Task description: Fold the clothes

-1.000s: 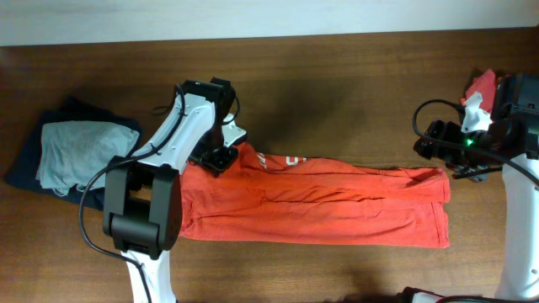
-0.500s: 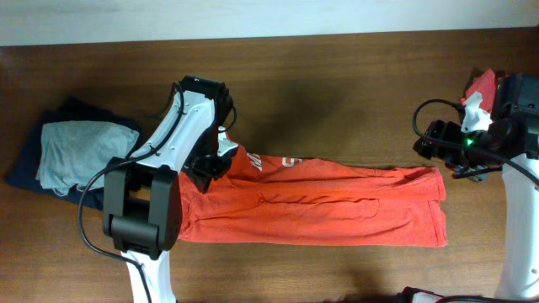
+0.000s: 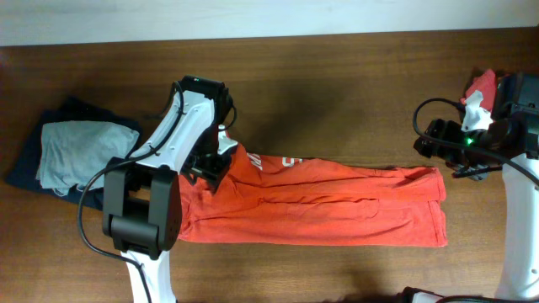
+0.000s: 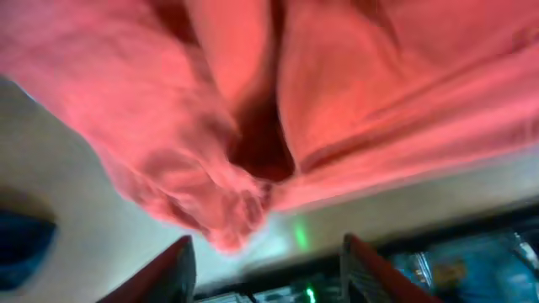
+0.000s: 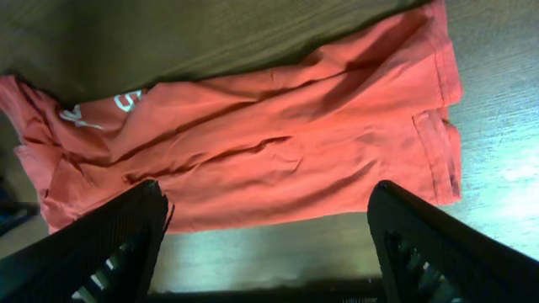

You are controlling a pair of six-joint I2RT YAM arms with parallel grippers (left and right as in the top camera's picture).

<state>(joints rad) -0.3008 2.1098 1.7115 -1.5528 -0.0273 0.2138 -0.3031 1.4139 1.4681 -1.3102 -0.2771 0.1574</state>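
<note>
- the shirt (image 3: 320,206) is orange-red and made of soft cloth. it lies on the table, folded into a long strip that runs left to right across the middle.
- long wrinkles run down its length. its left end is bunched and lumpy. its right end is straighter and has a stitched hem.
- a bit of white print (image 3: 290,160) peeks out along the far edge, near the left end.
- the left gripper (image 3: 209,168) sits over the far left corner of the shirt. the left wrist view is blurry, but its two fingers (image 4: 181,269) stand apart. a lump of cloth hangs just above the gap and is not pinched.
- the right gripper (image 5: 265,194) is off the shirt, over bare wood near the shirt's far right corner. its black fingers (image 5: 126,240) have ridges and are spread wide, with nothing between them.
- the table (image 3: 337,76) is dark brown wood with thin grain lines. it looks smooth and a little shiny.
- a pile (image 3: 76,156) of folded clothes lies at the left side, well apart from the shirt. a pale grey piece rests on a navy one, and both look soft.
- the arms (image 3: 173,135) are hard and smooth, white with black parts. a black cable (image 3: 421,114) loops beside the right arm, and a small green light (image 3: 468,141) glows there.
- a pale wall (image 3: 253,17) shows as a strip behind the far edge of the table.
</note>
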